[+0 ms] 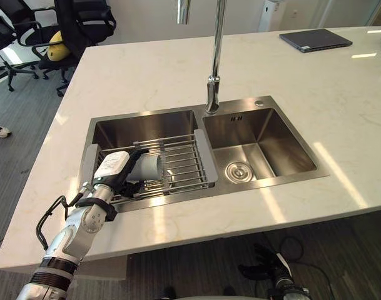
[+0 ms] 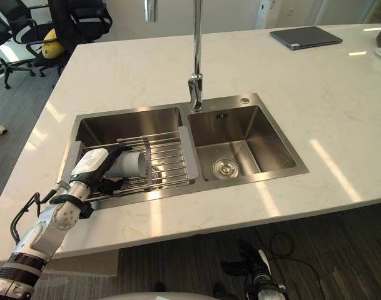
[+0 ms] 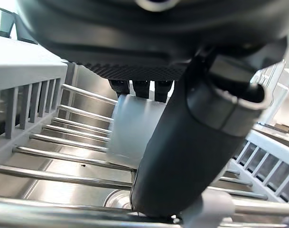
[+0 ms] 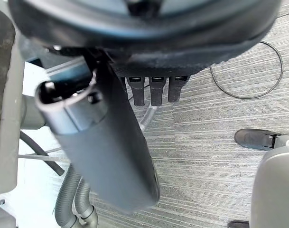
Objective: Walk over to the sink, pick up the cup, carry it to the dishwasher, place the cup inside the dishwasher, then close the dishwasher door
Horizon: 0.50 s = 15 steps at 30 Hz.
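The cup point(image 1: 150, 167) lay on its side on the wire rack point(image 1: 184, 164) that spanned the left basin of the sink point(image 1: 140, 125). That is why your left hand point(image 1: 115, 167) met it side-on, low over the counter point(image 1: 303, 81) edge, with fingers above and thumb below, open round its body. I judged it not yet gripped or lifted, since it was resting on the bars. Your right hand point(image 1: 260, 265) hung down near the floor, with fingers relaxed and empty, probably to keep it clear of the reach.
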### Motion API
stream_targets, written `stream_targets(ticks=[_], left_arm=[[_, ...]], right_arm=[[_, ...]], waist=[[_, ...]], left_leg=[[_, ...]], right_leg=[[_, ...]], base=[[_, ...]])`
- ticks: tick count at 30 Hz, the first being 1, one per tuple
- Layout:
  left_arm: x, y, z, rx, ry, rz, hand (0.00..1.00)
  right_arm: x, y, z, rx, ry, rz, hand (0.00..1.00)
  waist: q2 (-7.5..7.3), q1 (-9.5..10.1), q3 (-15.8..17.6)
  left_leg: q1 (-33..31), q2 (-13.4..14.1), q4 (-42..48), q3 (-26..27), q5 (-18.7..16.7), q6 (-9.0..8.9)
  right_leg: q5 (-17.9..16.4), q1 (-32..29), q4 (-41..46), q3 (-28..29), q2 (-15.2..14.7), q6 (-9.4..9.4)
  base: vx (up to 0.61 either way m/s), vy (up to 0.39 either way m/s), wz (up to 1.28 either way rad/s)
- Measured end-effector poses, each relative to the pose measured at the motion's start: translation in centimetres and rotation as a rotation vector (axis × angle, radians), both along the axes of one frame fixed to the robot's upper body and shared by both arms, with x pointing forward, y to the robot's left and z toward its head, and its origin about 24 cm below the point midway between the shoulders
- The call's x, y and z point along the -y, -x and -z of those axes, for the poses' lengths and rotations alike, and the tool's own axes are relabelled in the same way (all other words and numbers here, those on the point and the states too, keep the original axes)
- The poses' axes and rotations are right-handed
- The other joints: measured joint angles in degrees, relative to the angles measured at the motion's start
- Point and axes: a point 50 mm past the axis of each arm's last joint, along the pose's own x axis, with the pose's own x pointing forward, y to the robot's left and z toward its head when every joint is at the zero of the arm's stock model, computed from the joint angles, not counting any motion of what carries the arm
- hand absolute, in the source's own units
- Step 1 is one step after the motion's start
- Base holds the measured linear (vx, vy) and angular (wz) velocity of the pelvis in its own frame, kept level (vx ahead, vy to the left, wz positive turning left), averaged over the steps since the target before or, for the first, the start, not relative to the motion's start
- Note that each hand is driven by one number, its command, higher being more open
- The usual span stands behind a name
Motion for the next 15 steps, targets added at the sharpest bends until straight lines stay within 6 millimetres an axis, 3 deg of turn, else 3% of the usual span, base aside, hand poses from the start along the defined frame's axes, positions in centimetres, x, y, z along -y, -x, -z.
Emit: stream_targets(ticks=[15], left_arm=[[0.02,-1.0,-0.35,-0.027,-0.069,0.041,0.3]], right_arm=[[-0.03,0.04,0.03,-0.002,-0.003,-0.003,0.9]], waist=[[0.34,-0.3,0.13]], left_leg=[[0.04,-0.88,0.05,0.35,0.13,0.22]], right_leg=[[0.44,-0.19,-0.01,0.47,-0.85,0.69]], base=[[-0.02,-0.006,0.0]])
